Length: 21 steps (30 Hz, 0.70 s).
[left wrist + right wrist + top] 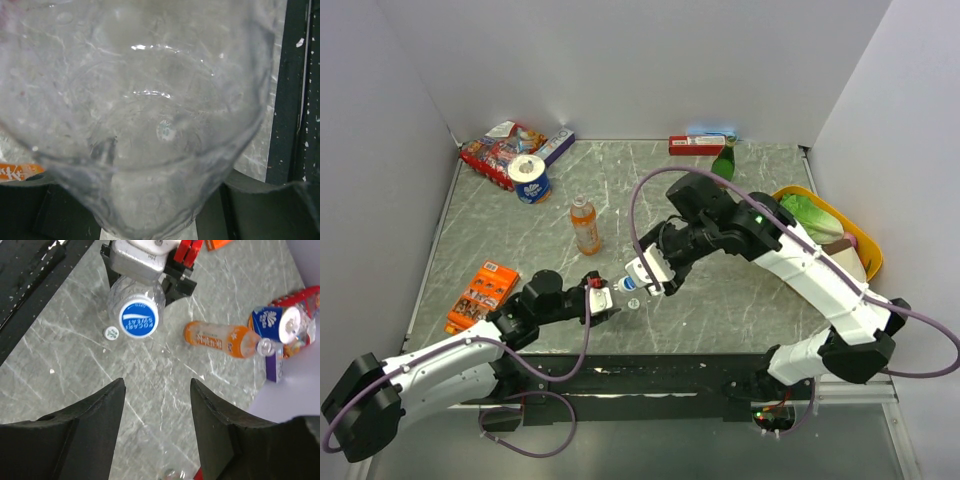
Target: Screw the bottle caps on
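The left jaws are clamped on the body of a clear plastic bottle (pixel 131 292) at the near middle of the grey marbled table (pixel 740 300). A round blue printed cap (pixel 139 318) sits on the bottle's neck, facing the right wrist camera; how tightly it is screwed on cannot be told. A tiny white round cap (pixel 111 332) lies flat on the table just beside that bottle.

The right jaws stand apart with nothing between them. Their 2 dark fingers (pixel 95 425) are near the blue cap but not touching it.

Farther back, left of centre, is a small bottle of orange drink with an orange label (pixel 585 228). A blue-and-white toilet paper roll (pixel 530 180) sits beyond it, towards the far-left corner.
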{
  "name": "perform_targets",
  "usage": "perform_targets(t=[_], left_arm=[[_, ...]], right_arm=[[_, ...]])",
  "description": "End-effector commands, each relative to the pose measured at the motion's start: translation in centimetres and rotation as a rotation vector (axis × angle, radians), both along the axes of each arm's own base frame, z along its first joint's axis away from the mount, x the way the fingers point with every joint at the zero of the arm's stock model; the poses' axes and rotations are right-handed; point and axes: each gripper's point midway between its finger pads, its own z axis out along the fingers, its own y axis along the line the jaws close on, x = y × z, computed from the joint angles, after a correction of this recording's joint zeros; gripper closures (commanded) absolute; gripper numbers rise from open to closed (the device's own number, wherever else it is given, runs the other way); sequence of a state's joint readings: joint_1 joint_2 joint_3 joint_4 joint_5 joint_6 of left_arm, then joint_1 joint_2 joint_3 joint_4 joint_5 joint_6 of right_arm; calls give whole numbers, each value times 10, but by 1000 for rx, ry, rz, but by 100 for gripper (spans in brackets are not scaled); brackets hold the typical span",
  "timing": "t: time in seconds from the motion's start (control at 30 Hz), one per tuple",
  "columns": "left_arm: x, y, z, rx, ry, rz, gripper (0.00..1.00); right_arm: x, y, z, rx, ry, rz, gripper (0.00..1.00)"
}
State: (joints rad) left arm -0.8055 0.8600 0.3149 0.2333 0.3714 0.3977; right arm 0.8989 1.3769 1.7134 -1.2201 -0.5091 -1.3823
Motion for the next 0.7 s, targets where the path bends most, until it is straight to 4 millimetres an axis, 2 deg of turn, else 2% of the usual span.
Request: perform_targets(t=[0.0,0.13,0.27,0.43,0.67], left_arm=[[4,-13,30,-33,-80,-63,99],[6,-16,31,-26,-79,-69,99],[9,-19,32,-14,-70,-70,99],[10,-22,30,8,-68,-90,99],[10,-26,30,22,-59,-112,99]], right_arm=[[-15,2,13,34,-12,100,39],[-34,-6,-4,-28,-3,222,38],[-45,-11,-13,-62,31,267,38],[-40,5,-9,0,-11,251,37],[-37,14,-6,17,-26,272,39]])
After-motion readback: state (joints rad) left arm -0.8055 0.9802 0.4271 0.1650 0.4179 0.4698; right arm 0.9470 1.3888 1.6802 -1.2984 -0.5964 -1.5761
